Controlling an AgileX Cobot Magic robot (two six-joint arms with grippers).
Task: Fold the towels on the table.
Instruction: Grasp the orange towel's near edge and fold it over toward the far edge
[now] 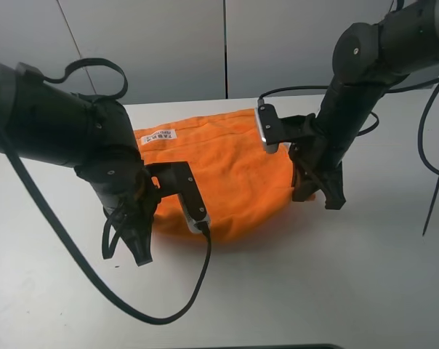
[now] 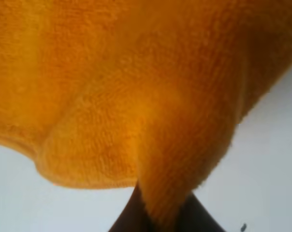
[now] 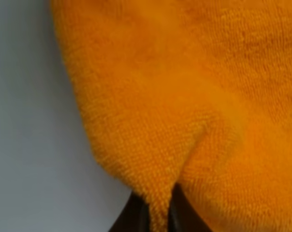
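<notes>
1. The left gripper [image 1: 141,247], at the lower left of the high view, is pressed together. It pinches a fold of the orange towel [image 1: 227,171] at the towel's lower left corner.
2. The right gripper [image 1: 317,195], right of centre, is also pressed together and pinches the towel's right edge.
3. The towel is spread out at frame centre, its near edge lifted off the white table [image 1: 314,291]. Its white label [image 1: 156,136] sits at the upper left edge.

The left arm [image 1: 59,127] and right arm [image 1: 383,47] were matte black, built of thick rounded segments with small silver screws [image 1: 356,51] set at the joints. Thin black cables [image 1: 96,69] looped loosely off both. Each wrist carried a black bracket with a pale, silver-edged camera module [image 1: 266,127]. The left gripper [image 1: 132,251] and right gripper [image 1: 317,198] had black, tapered fingers.
</notes>
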